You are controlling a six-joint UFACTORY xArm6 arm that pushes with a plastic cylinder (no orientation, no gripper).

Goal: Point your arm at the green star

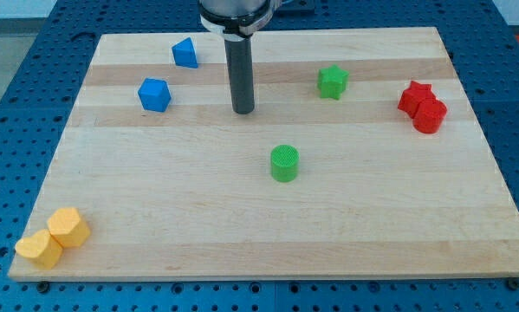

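The green star (332, 82) lies on the wooden board (268, 225) toward the view's upper right. My tip (243, 112) rests on the board to the star's left, well apart from it and slightly lower in the view. The dark rod rises straight up from the tip to a silver-grey mount. A green cylinder (284, 163) stands below and to the right of the tip.
A blue block (185, 54) and a blue cube-like block (153, 94) sit at the upper left. A red star (414, 96) touches a red cylinder (430, 116) at the right. Two yellow blocks (68, 227) (39, 249) sit at the lower left corner.
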